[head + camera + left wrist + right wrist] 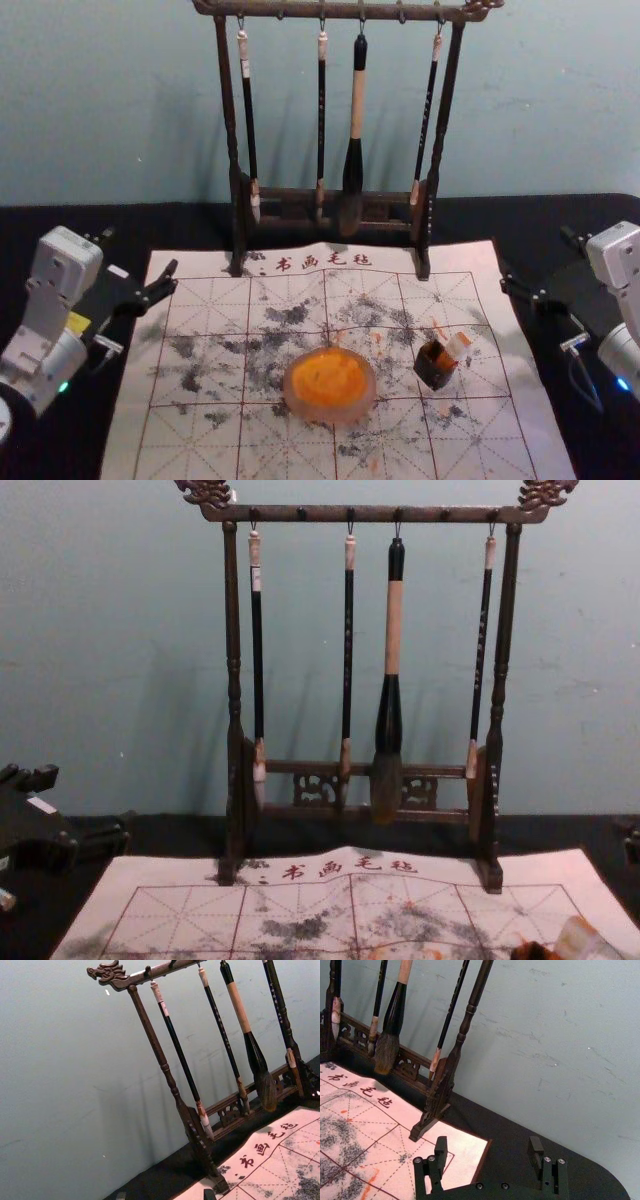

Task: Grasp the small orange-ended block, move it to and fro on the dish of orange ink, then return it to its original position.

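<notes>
On the left of the head view my left gripper [140,252] stands open beside the mat; its tips [165,1195] are at the bottom of the left wrist view. My right gripper [536,258] is open on the opposite side, with an empty gap between its fingers [488,1141]. The small block [457,347], pale with orange on it, leans at a dark square holder [434,366] on the right half of the mat. Part of the block [578,938] shows low in the chest view. Left of the holder lies the round dish of orange ink [330,385]. Both grippers are apart from these things.
A dark wooden rack [505,680] with several hanging brushes, one of them a thick brush [388,720], stands at the mat's far edge. The white gridded mat [200,440] has grey and orange stains and lies on a black table [60,215]. A wall rises behind.
</notes>
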Motion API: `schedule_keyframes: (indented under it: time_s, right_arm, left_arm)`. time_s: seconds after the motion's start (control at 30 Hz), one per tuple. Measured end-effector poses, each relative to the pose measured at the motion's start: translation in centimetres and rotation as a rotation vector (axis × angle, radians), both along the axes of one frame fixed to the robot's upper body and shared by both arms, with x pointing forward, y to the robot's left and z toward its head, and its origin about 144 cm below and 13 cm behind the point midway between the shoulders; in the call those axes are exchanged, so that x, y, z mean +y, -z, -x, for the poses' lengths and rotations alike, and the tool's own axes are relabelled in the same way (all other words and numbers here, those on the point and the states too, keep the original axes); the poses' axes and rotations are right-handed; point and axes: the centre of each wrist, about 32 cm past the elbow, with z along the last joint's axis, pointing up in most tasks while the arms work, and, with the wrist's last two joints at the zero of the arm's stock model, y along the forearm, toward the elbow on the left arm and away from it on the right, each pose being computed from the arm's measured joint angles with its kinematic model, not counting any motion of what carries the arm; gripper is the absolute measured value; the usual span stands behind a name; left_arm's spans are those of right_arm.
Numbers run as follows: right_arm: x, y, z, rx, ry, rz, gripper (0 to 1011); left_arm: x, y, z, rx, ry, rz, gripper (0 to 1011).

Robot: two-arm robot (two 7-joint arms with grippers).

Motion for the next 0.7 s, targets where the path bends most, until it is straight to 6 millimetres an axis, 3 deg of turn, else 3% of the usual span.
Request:
schedule_keyframes:
  time_s: [0.7]
  right_arm:
    - [0.0,0.0,0.0,0.0,0.0,0.0,1002]
  left_arm:
    - [0.0,0.0,0.0,0.0,0.0,0.0,1001]
